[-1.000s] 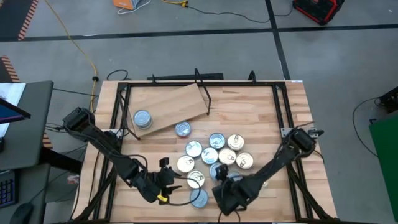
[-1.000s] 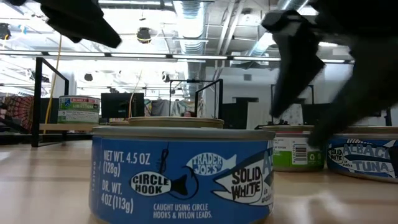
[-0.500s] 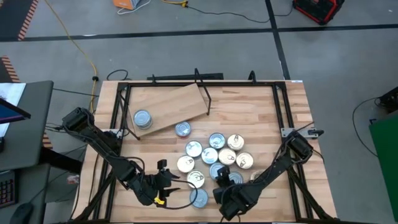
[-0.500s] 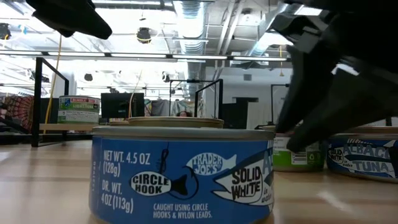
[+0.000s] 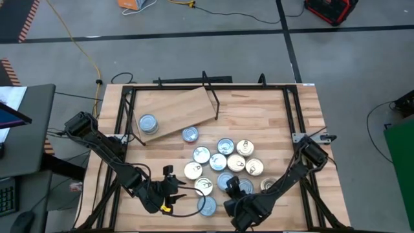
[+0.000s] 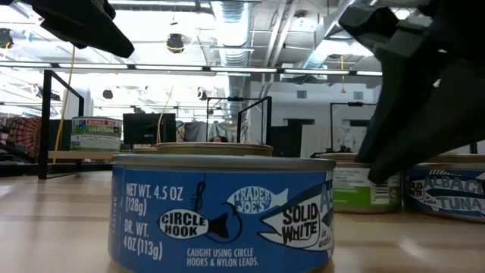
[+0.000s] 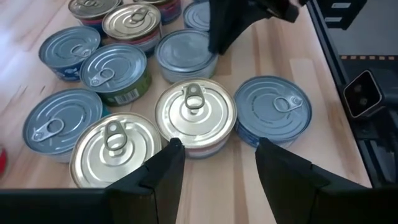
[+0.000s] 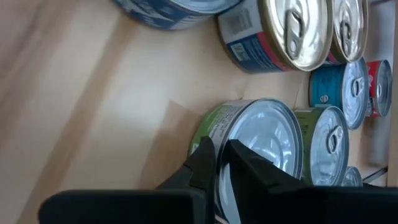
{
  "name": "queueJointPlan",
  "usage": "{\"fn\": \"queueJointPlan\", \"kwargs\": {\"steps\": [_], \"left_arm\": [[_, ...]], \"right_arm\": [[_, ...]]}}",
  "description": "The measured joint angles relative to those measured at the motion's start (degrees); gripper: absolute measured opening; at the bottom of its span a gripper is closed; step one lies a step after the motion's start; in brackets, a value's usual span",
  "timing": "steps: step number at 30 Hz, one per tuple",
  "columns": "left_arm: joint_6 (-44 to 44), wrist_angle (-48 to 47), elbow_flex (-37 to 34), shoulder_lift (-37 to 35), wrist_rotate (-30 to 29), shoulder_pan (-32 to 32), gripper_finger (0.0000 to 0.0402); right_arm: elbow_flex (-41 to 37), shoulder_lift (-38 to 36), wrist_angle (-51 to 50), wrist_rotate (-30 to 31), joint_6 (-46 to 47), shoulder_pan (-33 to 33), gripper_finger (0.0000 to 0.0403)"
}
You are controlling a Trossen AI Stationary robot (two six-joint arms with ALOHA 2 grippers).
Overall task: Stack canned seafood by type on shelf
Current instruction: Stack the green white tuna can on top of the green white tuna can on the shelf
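Green-labelled tin [image 8: 261, 146] touching right claw [image 8: 216, 163] tips, fingers nearly closed, nothing gripped

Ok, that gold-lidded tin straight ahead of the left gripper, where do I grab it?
Grip the gold-lidded tin by its low round wall, from above; the flat lid offers no hold. A second gold-lidded tin and a silver-lidded blue tin crowd its flanks, so the left gripper's open jaws probably fit best on the bare side facing it and the opposite side.
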Motion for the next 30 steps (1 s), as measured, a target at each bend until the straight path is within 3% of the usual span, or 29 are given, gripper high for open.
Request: {"fn": "queueJointPlan", "kwargs": {"steps": [11,17,24,30], "left_arm": [[-1.54,-0.59,0.0,0.0,0.88,0.02,0.0187],[-1.8,-0.55,0.0,0.0,0.88,0.02,0.0187],[-1.73,-0.59,0.0,0.0,0.75,0.02,0.0187],[-1.76,-1.32,0.0,0.0,0.47,0.02,0.0187]], "right_arm": [[-0.04,0.0,1.06,-0.4,-1.65,1.55,0.007],[-0.17,0.15,0.78,2.69,-3.0,3.03,0.0068],[-0.17,0.17,0.34,4.42,-6.6,3.0,0.0015],[-0.16,0.17,0.27,4.9,-7.39,2.32,0.0018]]}}
